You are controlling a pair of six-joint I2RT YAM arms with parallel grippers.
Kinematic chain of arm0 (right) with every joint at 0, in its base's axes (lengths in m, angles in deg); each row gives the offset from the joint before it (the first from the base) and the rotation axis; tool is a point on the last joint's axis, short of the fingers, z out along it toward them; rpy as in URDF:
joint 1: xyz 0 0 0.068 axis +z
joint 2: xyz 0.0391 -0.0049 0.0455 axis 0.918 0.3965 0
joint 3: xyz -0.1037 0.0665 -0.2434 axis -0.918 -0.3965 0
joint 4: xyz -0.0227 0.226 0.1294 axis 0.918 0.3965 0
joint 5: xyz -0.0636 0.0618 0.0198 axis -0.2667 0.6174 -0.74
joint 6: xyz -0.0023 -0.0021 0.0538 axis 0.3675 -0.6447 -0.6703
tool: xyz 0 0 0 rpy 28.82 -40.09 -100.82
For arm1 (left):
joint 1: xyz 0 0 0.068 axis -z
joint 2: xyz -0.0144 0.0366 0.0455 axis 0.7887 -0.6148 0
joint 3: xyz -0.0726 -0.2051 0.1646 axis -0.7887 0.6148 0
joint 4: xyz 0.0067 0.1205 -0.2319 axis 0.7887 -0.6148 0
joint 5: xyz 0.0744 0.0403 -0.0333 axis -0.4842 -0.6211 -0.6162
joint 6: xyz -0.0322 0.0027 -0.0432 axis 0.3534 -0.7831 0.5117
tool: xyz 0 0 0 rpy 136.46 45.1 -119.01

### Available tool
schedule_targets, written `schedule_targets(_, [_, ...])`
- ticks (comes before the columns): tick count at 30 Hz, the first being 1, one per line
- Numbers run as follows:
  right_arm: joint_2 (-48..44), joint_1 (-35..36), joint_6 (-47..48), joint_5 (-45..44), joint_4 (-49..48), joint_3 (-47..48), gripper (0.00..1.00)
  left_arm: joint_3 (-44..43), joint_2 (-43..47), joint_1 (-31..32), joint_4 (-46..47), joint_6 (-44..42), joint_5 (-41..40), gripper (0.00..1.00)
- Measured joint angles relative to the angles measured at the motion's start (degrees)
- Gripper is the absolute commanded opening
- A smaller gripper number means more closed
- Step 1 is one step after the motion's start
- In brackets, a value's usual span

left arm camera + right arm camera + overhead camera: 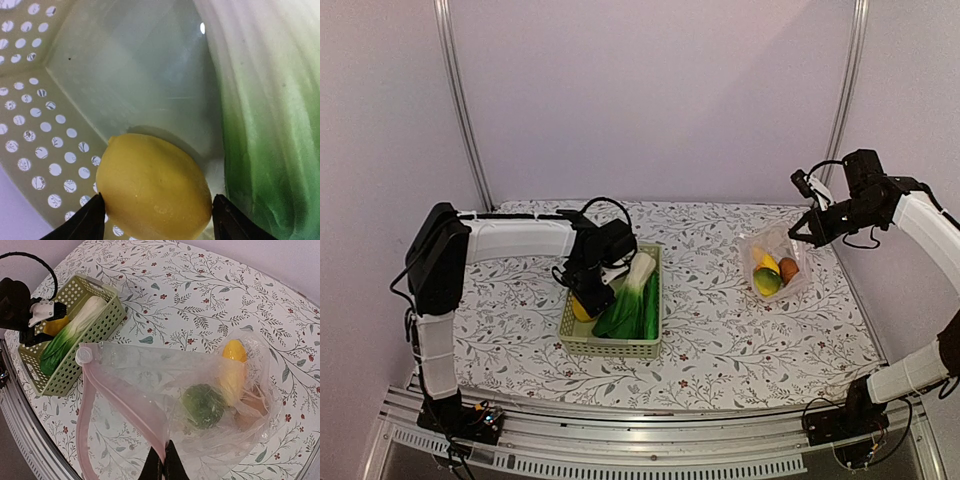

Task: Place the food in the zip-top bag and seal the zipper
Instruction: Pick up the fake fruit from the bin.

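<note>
My left gripper (588,288) reaches down into the pale green basket (610,347). In the left wrist view its fingers (86,224) are on both sides of a yellow lemon (152,187) by the basket wall. Bok choy (632,288) and a cucumber (652,300) lie beside it. My right gripper (800,235) is shut on the mouth edge of the zip-top bag (200,385) and holds it open. The pinkish zipper (95,405) with its slider (83,356) hangs loose. Inside the bag are a yellow fruit (232,365), a green round fruit (202,405) and a brown-orange piece (254,409).
The table has a floral cloth (720,340). Metal frame posts stand at the back left (460,100) and back right (847,90). A metal rail (650,440) runs along the near edge. The basket also shows in the right wrist view (95,335).
</note>
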Motion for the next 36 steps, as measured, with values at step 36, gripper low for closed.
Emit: schedule_targets(36, [2.3,7.3,0.3,-1.3,1.7,2.7,0.00,-7.2,21.0,2.1,10.2,5.0,1.6,0.47])
